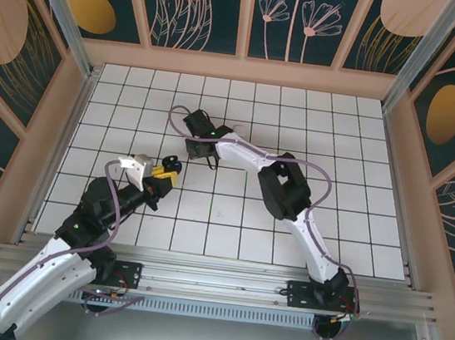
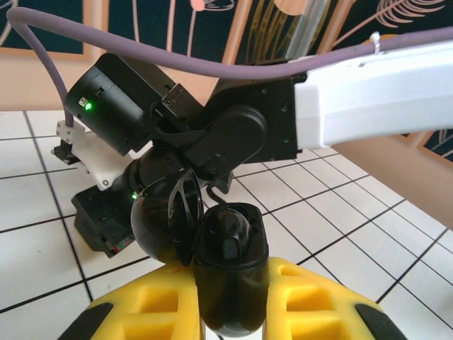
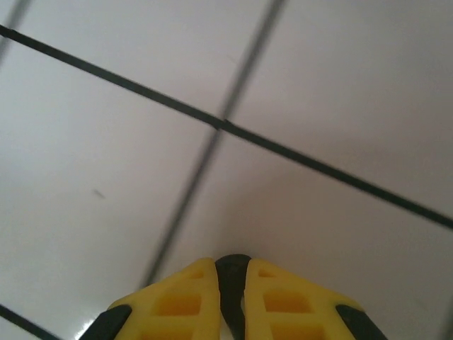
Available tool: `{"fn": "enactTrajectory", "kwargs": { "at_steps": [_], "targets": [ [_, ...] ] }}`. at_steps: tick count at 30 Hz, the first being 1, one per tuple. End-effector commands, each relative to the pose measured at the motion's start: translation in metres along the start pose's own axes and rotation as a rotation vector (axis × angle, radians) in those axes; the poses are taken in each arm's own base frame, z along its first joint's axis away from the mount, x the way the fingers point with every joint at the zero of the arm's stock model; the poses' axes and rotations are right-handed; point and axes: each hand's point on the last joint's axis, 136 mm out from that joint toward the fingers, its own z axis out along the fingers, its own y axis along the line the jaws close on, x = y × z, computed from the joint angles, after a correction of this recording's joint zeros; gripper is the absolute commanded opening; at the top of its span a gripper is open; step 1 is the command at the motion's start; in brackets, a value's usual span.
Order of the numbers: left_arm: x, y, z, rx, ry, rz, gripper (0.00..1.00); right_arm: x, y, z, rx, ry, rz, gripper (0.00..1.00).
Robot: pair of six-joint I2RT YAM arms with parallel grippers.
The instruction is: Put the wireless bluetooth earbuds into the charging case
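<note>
From where I am standing, the left gripper (image 2: 230,280) is holding the black charging case (image 2: 233,234) up off the tiled surface (image 1: 319,115). Its yellow jaws are clamped on the case's body, and the lid (image 2: 170,219) is hanging open to one side. Near it, the right gripper (image 3: 231,268) is pointing down low over the tiles, its jaws drawn almost together on a small dark sliver that I am taking for a black earbud (image 3: 232,280). So little of it is showing that I cannot tell which way it is lying in the grip. That is what is worrying me. A bud sitting crooked is likely to catch the case's rim rather than seat, and a pinch that thin could let it squirt out and roll off across the tiles. The open lid is also standing close to any approach, and a bump there could twist the case in the left jaws.
</note>
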Motion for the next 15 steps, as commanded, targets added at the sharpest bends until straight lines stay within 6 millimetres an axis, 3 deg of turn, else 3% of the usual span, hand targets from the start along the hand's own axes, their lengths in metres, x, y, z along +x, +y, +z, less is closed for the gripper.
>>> {"fn": "enactTrajectory", "kwargs": {
  "at_steps": [1,8,15],
  "targets": [
    [-0.022,-0.024,0.004,0.128,-0.058,-0.014,0.0,-0.01,-0.029,-0.046,0.072,-0.06,0.084,0.1],
    [-0.017,-0.042,0.025,0.264,-0.015,-0.072,0.0,0.048,-0.088,-0.095,0.175,-0.04,0.212,0.09],
    [-0.015,-0.051,0.046,0.314,0.024,-0.104,0.0,0.143,-0.16,-0.118,0.295,0.043,0.403,0.09]
  ]
}}
